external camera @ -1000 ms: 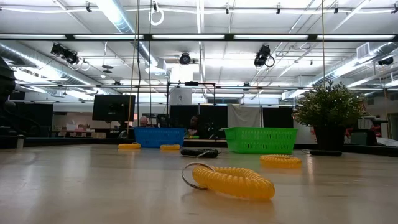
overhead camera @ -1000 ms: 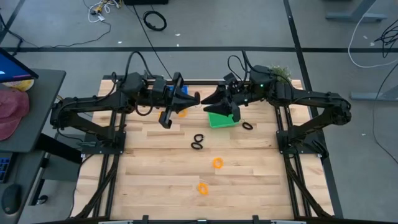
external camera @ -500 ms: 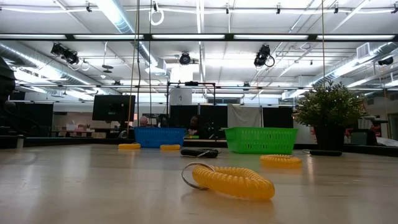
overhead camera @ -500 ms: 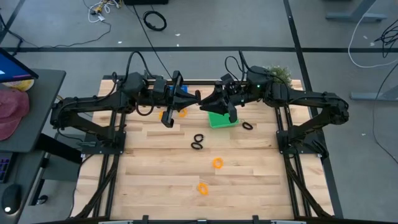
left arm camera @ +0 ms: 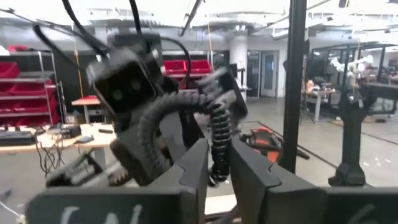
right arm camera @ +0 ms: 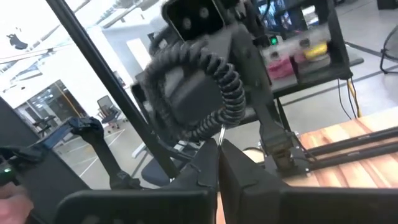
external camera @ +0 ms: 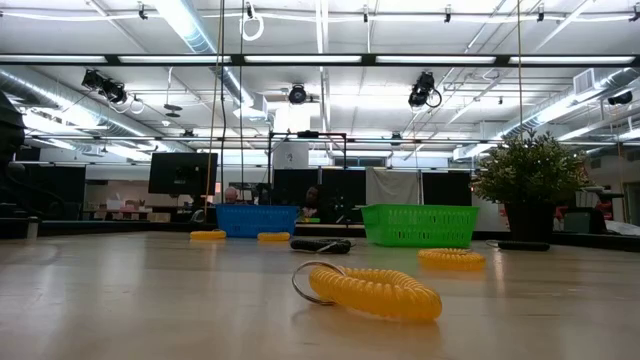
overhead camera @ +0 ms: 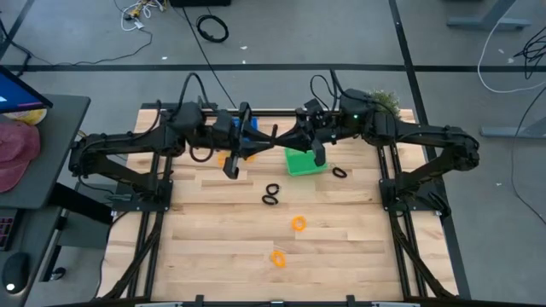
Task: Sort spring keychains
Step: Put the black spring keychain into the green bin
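A black spring keychain (right arm camera: 214, 68) hangs in the air between my two grippers, which meet above the table's far middle, between the blue basket (overhead camera: 248, 123) and the green basket (overhead camera: 304, 162). My right gripper (right arm camera: 217, 155) is shut on it. My left gripper (left arm camera: 219, 177) stands slightly open, with one end of the coil (left arm camera: 217, 155) between its fingers. More keychains lie flat on the table: orange ones (overhead camera: 298, 223) (overhead camera: 279, 257) and black ones (overhead camera: 271, 194) (overhead camera: 339, 172). My right gripper pinches the keychain's thin metal ring (right arm camera: 220, 134), at one end of the coil, between its two fingertips. It comes about level from the table's right. The coil loop stands clear of the table beyond the fingers. My left gripper has the coil's other end between its fingers (left arm camera: 202, 168); I cannot tell whether they touch it.
Two more orange keychains (overhead camera: 223, 158) (overhead camera: 249, 154) lie near the blue basket. A potted plant (overhead camera: 384, 101) stands at the table's far right corner. In the low view an orange keychain (external camera: 375, 290) lies close in front, with both baskets behind it.
My right gripper has stayed almost in place beside my left gripper, and its fingers have shut on the black keychain. My left arm has shifted a little toward the right.
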`<act>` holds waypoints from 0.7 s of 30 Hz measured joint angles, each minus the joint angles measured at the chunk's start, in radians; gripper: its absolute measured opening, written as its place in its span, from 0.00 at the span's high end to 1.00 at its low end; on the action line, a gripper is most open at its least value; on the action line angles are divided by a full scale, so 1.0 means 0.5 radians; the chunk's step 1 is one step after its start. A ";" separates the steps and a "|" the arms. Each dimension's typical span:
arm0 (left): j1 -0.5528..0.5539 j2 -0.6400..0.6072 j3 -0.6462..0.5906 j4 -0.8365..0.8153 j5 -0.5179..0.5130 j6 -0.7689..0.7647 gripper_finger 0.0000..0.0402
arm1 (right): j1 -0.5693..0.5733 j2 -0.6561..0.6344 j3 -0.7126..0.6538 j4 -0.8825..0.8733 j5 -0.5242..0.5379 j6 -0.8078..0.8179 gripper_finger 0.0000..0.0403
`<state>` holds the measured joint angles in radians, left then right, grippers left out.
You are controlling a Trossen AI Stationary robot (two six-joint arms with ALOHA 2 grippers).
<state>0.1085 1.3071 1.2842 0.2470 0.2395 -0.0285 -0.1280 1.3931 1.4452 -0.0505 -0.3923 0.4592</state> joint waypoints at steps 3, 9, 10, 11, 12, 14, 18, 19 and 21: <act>0.002 -0.009 0.000 -0.045 -0.003 0.004 0.77 | 0.000 -0.031 0.000 -0.036 0.017 0.000 1.00; 0.004 -0.125 -0.002 -0.352 -0.216 0.048 0.68 | 0.004 -0.144 0.000 -0.200 0.075 -0.014 1.00; 0.004 -0.152 -0.003 -0.414 -0.273 0.069 0.67 | 0.004 -0.163 0.002 -0.231 0.085 -0.016 1.00; 0.004 -0.181 -0.003 -0.453 -0.328 0.090 0.67 | 0.004 -0.183 0.002 -0.274 0.105 -0.016 1.00; 0.004 -0.216 -0.003 -0.511 -0.381 0.113 0.67 | 0.004 -0.200 0.002 -0.300 0.128 -0.016 1.00; 0.004 -0.272 -0.002 -0.609 -0.477 0.138 0.66 | 0.004 -0.243 0.002 -0.361 0.158 -0.016 1.00; 0.004 -0.380 -0.003 -0.817 -0.698 0.147 0.67 | 0.004 -0.321 0.002 -0.515 0.292 -0.018 1.00; 0.004 -0.406 -0.002 -0.873 -0.750 0.139 0.68 | 0.004 -0.337 0.002 -0.581 0.355 -0.029 1.00; 0.004 -0.447 -0.003 -0.983 -0.834 0.116 0.68 | 0.003 -0.352 0.002 -0.705 0.518 -0.047 1.00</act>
<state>0.1104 1.0836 1.2827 -0.2445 -0.1774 0.0294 -0.1266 1.2169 1.4464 -0.4028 -0.1331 0.4356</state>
